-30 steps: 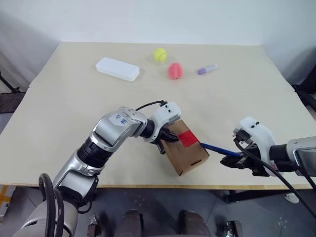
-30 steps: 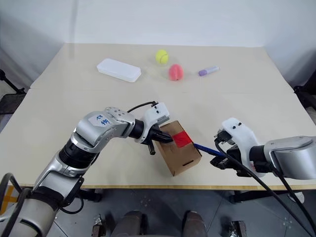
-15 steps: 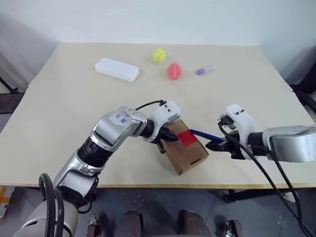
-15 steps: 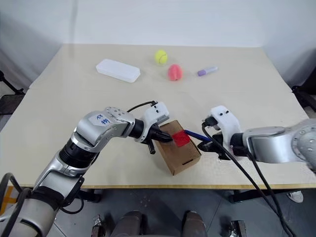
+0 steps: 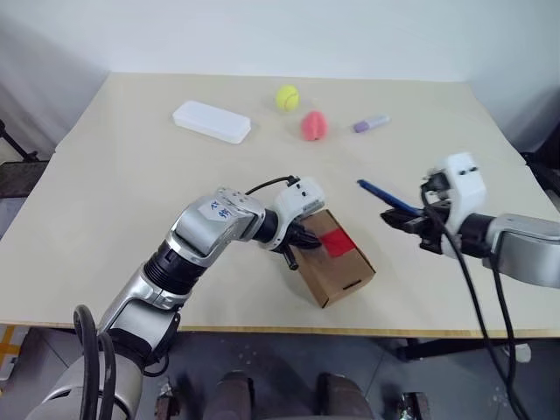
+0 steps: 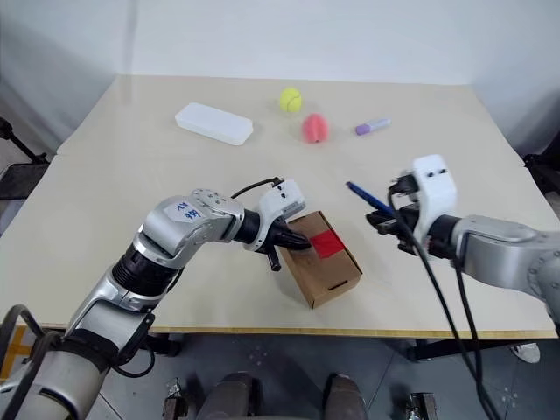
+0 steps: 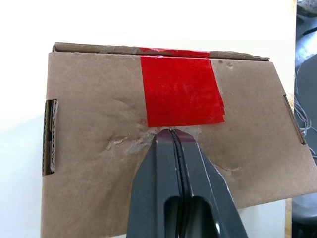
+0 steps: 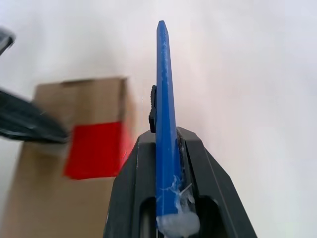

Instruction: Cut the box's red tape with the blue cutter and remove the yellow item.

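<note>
The left gripper [image 7: 171, 134], its two black fingers pressed together, rests its tips on the small brown cardboard box [image 5: 335, 255] just beside the square patch of red tape [image 7: 181, 91] on the box's top. The right gripper [image 5: 398, 219] is clamped on the slim dark-blue pen-shaped cutter [image 5: 385, 197], held above the pale tabletop [image 5: 131, 184] well apart from the box, tip pointing up and to the left.

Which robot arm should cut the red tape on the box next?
The right. Its end effector already grips the blue cutter, raised beside the box. The left end effector, shut, presses on the box top by the red tape, steadying it.
</note>
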`<control>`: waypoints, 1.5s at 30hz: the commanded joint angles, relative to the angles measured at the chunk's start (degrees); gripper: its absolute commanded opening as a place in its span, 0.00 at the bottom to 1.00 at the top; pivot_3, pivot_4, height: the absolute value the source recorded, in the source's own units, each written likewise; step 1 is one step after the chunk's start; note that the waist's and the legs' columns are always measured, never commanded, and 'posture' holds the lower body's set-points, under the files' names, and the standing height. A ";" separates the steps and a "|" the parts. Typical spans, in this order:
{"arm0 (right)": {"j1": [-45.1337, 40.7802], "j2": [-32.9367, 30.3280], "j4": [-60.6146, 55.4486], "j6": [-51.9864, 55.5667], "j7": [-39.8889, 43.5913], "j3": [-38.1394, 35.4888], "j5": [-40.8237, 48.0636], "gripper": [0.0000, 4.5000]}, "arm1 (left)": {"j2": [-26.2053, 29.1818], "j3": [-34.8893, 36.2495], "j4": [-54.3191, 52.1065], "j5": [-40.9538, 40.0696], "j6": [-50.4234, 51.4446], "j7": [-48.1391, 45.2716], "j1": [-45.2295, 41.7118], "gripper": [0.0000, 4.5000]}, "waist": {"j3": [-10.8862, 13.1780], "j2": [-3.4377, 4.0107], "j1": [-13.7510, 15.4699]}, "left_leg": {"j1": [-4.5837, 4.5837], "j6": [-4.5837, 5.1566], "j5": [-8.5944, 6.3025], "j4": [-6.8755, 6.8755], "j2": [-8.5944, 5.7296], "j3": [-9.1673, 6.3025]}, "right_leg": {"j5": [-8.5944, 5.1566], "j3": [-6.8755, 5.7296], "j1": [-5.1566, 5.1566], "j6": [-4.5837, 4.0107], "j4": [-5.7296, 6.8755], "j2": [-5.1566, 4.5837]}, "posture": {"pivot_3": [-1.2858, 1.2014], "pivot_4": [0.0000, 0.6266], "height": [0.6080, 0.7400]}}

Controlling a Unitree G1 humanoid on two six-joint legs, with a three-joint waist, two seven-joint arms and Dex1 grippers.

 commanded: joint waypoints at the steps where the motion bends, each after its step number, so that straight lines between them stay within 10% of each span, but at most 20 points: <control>1: 4.21 2.49 -1.40 -4.30 5.76 -5.04 -7.12 0.03 | 0.23 -3.70 7.60 5.17 -0.21 2.90 1.21 0.00 | 0.00 0.00 -0.15 | 0.00 0.01 0.00 0.00 0.00 0.00 | 0.01 0.00 0.01 -0.03 -0.06 0.00 | 0.52 0.24 1.00; 14: 13.85 18.36 22.73 -20.02 28.26 -1.35 -37.11 0.10 | 1.49 -1.09 8.92 4.97 -5.29 0.97 0.28 0.00 | 0.17 0.36 -1.34 | 0.05 0.01 0.01 -0.05 0.00 0.04 | 0.16 0.04 0.06 0.23 -0.07 0.04 | 0.52 0.24 1.00; 33: 12.85 14.85 20.03 -26.30 38.17 -4.23 -55.79 0.10 | 6.72 4.48 6.16 3.22 -8.77 -5.60 -1.61 0.00 | 0.57 0.66 -1.62 | -0.37 -0.66 0.43 -0.68 0.03 0.58 | 0.37 0.03 -0.98 0.68 0.40 0.04 | 0.52 0.24 1.00; 45: 8.68 13.10 22.73 -29.00 43.13 -1.35 -66.39 0.27 | 6.44 4.67 5.57 3.56 -8.88 -5.13 -0.66 0.00 | 0.60 0.67 -1.62 | -0.37 -0.67 0.43 -0.72 0.04 0.65 | 0.38 0.03 -0.99 0.70 0.37 0.04 | 0.52 0.24 1.00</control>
